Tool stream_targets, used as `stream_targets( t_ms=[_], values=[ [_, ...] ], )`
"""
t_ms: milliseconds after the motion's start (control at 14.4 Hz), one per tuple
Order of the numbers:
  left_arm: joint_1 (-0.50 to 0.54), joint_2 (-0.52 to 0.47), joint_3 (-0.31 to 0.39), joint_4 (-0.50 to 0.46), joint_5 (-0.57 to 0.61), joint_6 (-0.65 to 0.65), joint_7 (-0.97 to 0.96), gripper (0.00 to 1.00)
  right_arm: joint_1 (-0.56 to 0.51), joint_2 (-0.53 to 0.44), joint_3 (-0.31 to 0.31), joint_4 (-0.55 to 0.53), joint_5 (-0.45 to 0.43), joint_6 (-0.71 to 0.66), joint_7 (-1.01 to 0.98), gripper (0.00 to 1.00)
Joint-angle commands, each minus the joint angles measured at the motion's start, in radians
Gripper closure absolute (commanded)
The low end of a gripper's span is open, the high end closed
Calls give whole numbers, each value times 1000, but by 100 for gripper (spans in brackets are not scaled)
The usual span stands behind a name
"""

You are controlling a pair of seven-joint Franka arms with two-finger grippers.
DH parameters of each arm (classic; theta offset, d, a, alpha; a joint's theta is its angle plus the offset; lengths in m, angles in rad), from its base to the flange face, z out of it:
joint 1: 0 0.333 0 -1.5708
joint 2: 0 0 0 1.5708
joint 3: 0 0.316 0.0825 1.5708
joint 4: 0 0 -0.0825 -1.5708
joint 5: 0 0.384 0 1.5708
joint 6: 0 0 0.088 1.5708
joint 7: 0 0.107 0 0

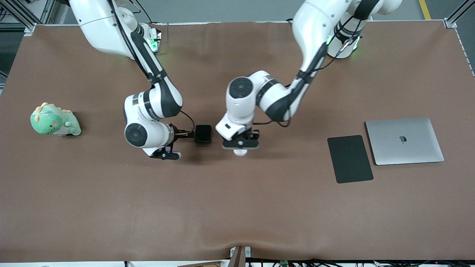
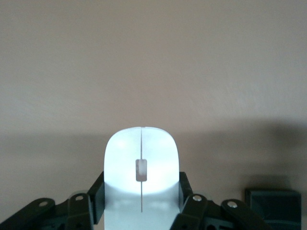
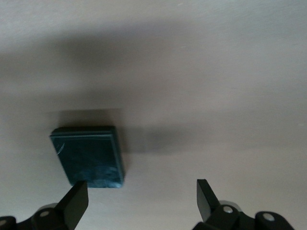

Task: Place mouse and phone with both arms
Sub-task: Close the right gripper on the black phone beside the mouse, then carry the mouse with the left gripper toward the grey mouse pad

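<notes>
The mouse [image 2: 141, 167] sits between the fingers of the left gripper [image 1: 240, 145], which pinch its sides; in the front view only its white end [image 1: 240, 151] shows below the gripper, lifted clear of the worktop [image 1: 237, 207]. The phone [image 1: 203, 134] lies flat on the worktop just beside the mouse, toward the right arm's end. The right gripper [image 1: 165, 155] hangs near the phone with its fingers [image 3: 76, 200] spread and nothing between them, the phone lying off to one side of the gap. The mouse pad [image 1: 350, 158] and laptop [image 1: 404, 141] lie well apart from the mouse, toward the left arm's end. The glossy shell could slip from the pinch. The right gripper, if it closes as it stands, would likely miss the phone or nudge it.
</notes>
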Motion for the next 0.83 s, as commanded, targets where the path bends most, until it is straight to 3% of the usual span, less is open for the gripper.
stream_targets(
  t_ms=[0,485,693,762],
  values=[
    [91,-138,-41,-99,6,-41,14,100,58,35,-8,-3,28,80,41,0],
    [305,-248,-53,-91,-37,-179,168,100,142,114,-8,2,28,232,121,0],
    [342,-261,-49,-85,-35,-202,181,100,156,128,-8,13,28,232,153,0],
    [352,-261,-49,-85,-29,-202,182,100,156,128,-8,13,28,232,153,5]
  ],
)
